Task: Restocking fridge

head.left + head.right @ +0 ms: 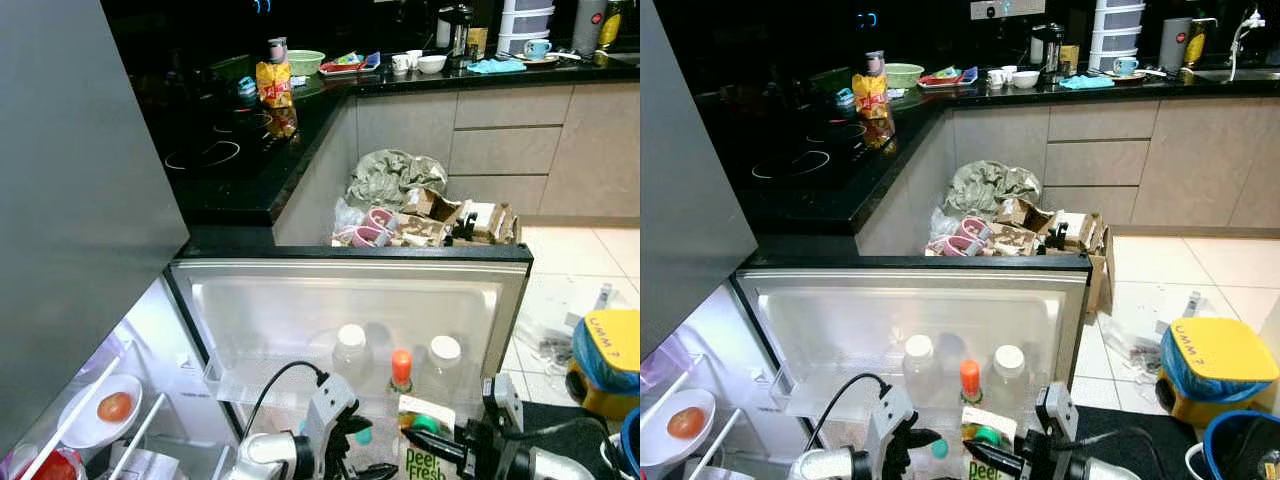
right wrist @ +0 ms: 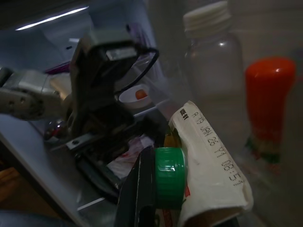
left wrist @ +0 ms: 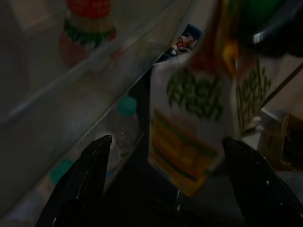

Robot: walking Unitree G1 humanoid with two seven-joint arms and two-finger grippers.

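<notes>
From the left eye view we see the open fridge door (image 1: 350,300) lying below us, with its door shelf (image 1: 300,385) already holding two white-capped bottles (image 1: 351,345) and an orange-capped bottle (image 1: 401,368). The juice carton (image 1: 425,450) with the green cap sits just in front of this shelf, between our two arms. The right gripper (image 1: 440,445) reaches it from the right, and the left gripper (image 1: 350,455) stands just beside it on the left.

In the right eye view the same carton (image 1: 985,455) is at the lower edge, still outside the shelf, and a plate with a tomato (image 1: 685,422) rests inside the fridge at the far left.

The left wrist view looks along the left gripper's fingers (image 3: 90,175), which are spread apart with nothing between them; the carton (image 3: 194,127) hangs in front, not touched by them. Beside it we see the transparent shelf rail (image 3: 94,66) and a small teal-capped bottle (image 3: 124,124) lower down.

In the right wrist view one black finger (image 2: 139,189) presses against the green cap (image 2: 169,177), so we judge the right gripper is clamped on the carton at its top.

To do this step well, we think the carton must be lifted above the rail, kept upright, and lowered into a free gap beside the left white-capped bottle. The grip near the cap is high, so the carton may swing; the left gripper could steady its body.
</notes>
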